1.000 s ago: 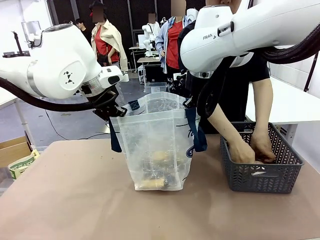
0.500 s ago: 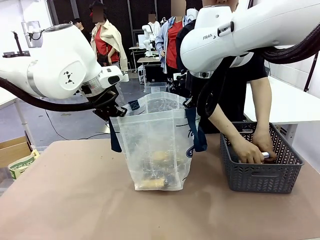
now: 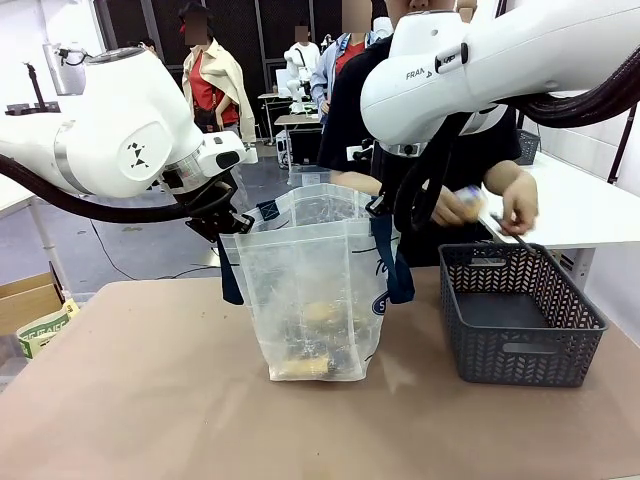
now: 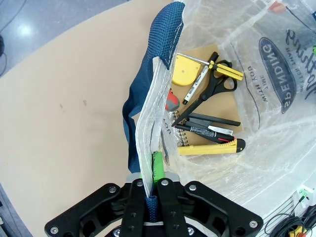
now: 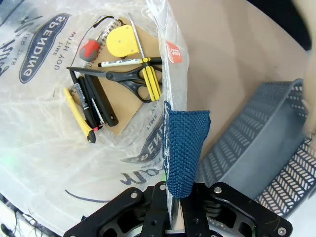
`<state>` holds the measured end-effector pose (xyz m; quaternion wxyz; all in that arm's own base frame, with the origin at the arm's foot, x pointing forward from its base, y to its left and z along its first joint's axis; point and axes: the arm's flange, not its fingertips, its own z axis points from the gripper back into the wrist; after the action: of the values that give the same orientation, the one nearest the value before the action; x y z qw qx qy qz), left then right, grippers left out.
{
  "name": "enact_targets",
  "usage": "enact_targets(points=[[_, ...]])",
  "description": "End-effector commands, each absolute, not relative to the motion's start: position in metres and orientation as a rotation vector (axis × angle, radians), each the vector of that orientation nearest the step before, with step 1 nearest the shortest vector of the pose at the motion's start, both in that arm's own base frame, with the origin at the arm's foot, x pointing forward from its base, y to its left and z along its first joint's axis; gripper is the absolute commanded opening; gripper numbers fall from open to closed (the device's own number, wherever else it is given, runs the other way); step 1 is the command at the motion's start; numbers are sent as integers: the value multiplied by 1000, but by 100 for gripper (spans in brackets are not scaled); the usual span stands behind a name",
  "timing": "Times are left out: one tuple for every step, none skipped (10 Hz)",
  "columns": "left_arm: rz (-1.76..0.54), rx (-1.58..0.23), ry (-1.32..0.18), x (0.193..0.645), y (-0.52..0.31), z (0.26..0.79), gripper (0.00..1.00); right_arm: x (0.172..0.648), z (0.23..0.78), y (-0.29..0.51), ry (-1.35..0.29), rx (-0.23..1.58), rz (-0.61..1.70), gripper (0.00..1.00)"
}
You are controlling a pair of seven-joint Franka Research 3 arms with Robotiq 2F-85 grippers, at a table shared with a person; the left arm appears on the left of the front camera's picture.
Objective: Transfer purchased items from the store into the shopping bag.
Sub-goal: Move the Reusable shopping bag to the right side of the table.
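Observation:
The shopping bag (image 3: 310, 290) stands upright mid-table, its mouth held wide between both arms. My left gripper (image 3: 232, 222) is shut on the bag's left rim and navy strap (image 4: 143, 94), and a green pad (image 4: 157, 165) presses the plastic. My right gripper (image 3: 385, 205) is shut on the opposite rim and strap (image 5: 182, 148). On the bag's floor lie purchased items: a yellow tape measure (image 4: 183, 70), black scissors (image 4: 217, 81), a yellow utility knife (image 4: 212, 147) and pens. The person's hand (image 3: 455, 207) holds a small item beside the bag's right edge.
A dark grey lattice basket (image 3: 520, 315) sits on the table to the right of the bag, and its wall (image 5: 256, 143) lies close to my right gripper. The person's other hand (image 3: 520, 210) hovers above it. A cardboard box (image 3: 25, 300) stands off the table's left edge.
The person's hands have come up out of the basket, one carrying a small item toward the bag. Both arms and the bag have stayed still.

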<state>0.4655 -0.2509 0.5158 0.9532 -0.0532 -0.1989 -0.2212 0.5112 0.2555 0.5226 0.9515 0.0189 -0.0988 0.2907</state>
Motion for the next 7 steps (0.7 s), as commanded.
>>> enact_targets(points=[[-436,-107,-404,464,-248,516,0,512,524,253,-205,38,583,0],[-436,-107,-404,464,-248,516,0,512,524,253,-205,38,583,0],[-436,-107,-404,464,-248,516,0,512,524,253,-205,38,583,0],[-436,-107,-404,464,-248,516,0,512,524,253,-205,38,583,0],[-436,-107,-404,464,-248,516,0,512,524,253,-205,38,583,0],[-436,-107,-404,464,-248,516,0,512,524,253,-205,38,583,0],[-436,-107,-404,464,-248,516,0,512,524,253,-205,38,583,0]])
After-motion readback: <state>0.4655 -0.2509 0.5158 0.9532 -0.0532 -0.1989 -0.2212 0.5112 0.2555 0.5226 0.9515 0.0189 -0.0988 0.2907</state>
